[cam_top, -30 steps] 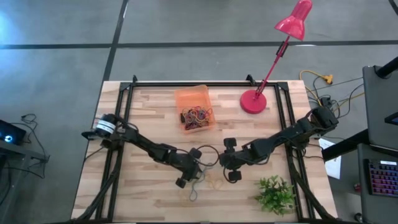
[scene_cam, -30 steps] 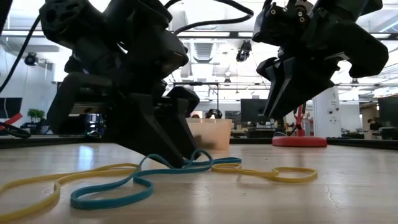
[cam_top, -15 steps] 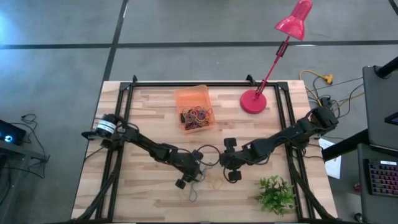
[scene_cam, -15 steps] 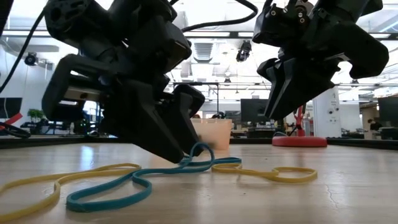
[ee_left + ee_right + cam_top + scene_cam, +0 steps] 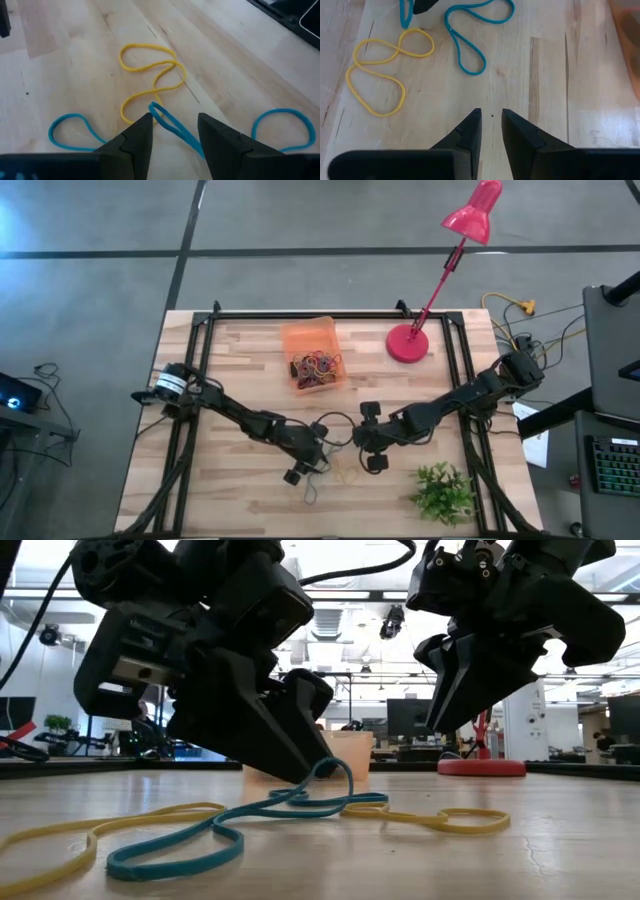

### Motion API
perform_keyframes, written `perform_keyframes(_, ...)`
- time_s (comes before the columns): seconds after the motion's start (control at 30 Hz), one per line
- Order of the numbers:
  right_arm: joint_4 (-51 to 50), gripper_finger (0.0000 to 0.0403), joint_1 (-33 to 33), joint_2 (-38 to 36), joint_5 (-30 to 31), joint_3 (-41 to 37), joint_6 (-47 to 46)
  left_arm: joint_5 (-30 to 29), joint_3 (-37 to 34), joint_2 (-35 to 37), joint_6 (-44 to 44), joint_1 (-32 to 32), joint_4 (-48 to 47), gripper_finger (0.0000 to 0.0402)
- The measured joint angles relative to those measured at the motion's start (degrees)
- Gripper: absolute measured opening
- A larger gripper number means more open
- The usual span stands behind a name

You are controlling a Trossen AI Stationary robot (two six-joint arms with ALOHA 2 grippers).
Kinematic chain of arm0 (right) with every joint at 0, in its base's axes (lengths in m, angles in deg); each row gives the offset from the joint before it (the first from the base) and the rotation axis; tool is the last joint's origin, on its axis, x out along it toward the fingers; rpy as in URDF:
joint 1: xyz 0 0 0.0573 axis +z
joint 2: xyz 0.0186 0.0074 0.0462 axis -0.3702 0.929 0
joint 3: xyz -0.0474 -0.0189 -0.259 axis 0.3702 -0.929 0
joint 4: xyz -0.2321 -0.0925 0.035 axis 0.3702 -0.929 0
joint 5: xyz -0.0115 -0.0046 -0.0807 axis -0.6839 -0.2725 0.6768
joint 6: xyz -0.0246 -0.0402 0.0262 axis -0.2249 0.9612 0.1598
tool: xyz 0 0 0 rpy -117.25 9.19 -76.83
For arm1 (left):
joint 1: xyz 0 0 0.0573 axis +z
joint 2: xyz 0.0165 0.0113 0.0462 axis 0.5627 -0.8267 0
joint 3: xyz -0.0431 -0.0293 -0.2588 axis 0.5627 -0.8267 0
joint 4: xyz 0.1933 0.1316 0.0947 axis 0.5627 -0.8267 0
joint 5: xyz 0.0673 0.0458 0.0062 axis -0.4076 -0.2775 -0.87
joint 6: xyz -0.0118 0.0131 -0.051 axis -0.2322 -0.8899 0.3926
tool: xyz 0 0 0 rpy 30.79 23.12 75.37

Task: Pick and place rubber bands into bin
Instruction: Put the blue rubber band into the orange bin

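Two blue rubber bands (image 5: 170, 855) and two yellow rubber bands (image 5: 450, 820) (image 5: 60, 840) lie on the wooden table near its middle front. My left gripper (image 5: 305, 778) is just above the table, part open around one blue band, which also shows in the left wrist view (image 5: 70, 130). My right gripper (image 5: 445, 725) hovers beside it toward the table's right, shut and empty; its wrist view shows the blue bands (image 5: 470, 55) and a yellow band (image 5: 375, 80) ahead. The orange bin (image 5: 313, 330) stands at the far middle and holds many rubber bands. My left gripper holds one looped end of this blue band (image 5: 167, 122), which crosses the gap between its two fingers. The fingers slant down from above. The held end arches up off the table (image 5: 327, 768). The band's other end lies slack on the wood.
A red lamp's round base (image 5: 408, 343) stands at the far right, beside the bin. A small green plant (image 5: 440, 492) sits at the near right. A black frame (image 5: 205, 380) runs along the table's edges.
My left gripper has risen a little off the table. It has drawn one end of a blue band up into a small arch. The band's other end and the yellow bands have stayed on the wood.
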Motion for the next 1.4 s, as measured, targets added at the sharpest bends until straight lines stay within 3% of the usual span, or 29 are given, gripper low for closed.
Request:
perform_keyframes(0.23, 0.0, 0.0064, 0.0, 0.0, 0.0, 0.0, 0.0, -0.8, -0.1, 0.0, 0.0, 0.0, -0.1, 0.0133)
perform_keyframes(0.97, -0.1, 0.0061, 0.0, 0.1, 0.0, -0.2, 0.0, -1.0, 1.9, -3.1, -2.7, 0.0, -0.3, 0.0005)
perform_keyframes(1.27, -0.3, 0.0061, 0.0, 0.1, 0.0, -0.8, 0.0, -1.0, 2.8, -1.5, -4.4, 0.2, -0.7, 0.0001)
perform_keyframes(1.4, -0.6, 0.0061, 0.0, 0.1, 0.0, -0.8, 0.0, -4.2, 2.6, 2.1, -6.1, 0.2, -3.5, 0.0)
